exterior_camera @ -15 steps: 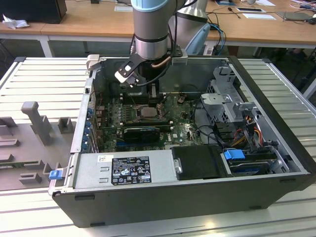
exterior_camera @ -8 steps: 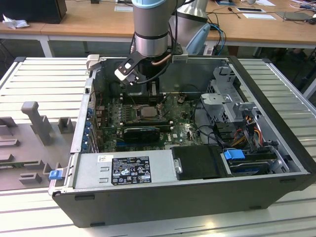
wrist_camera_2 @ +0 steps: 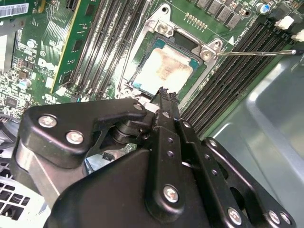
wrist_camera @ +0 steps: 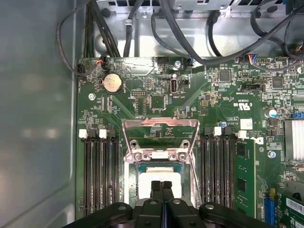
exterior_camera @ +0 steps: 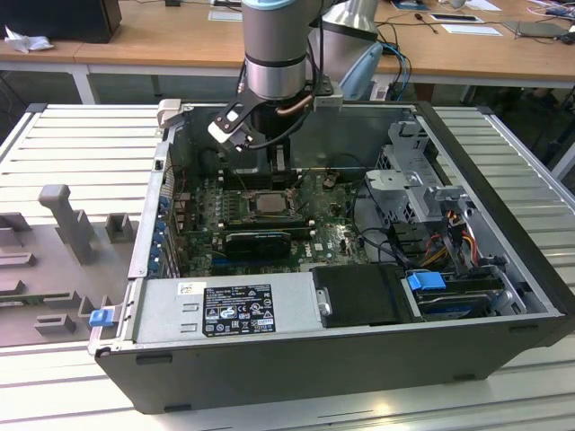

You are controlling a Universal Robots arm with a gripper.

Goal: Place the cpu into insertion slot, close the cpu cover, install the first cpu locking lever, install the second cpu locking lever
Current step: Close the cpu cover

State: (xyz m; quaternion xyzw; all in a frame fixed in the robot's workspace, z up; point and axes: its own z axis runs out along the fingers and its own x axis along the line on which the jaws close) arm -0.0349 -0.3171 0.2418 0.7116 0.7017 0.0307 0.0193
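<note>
Silver-grey metal down in the insertion slot [wrist_camera: 137,166]: reads as the cpu [wrist_camera: 159,173], seated flat, directly under the gripper [wrist_camera: 161,184]. Holds jaws pressed together, apparently on nothing, tips close above it. Finds the cpu cover [wrist_camera: 159,124] hinged open beyond.

Wooden desks [exterior_camera: 162,40] behind, grey slatted metal table [exterior_camera: 76,135]

A: Where does your exterior view look from?
B: High, well back, down into the open computer case [exterior_camera: 296,368]
A: And your wrist views?
B: Both close above the motherboard [wrist_camera: 156,102], sharing the insertion slot [wrist_camera_2: 162,30]
</note>
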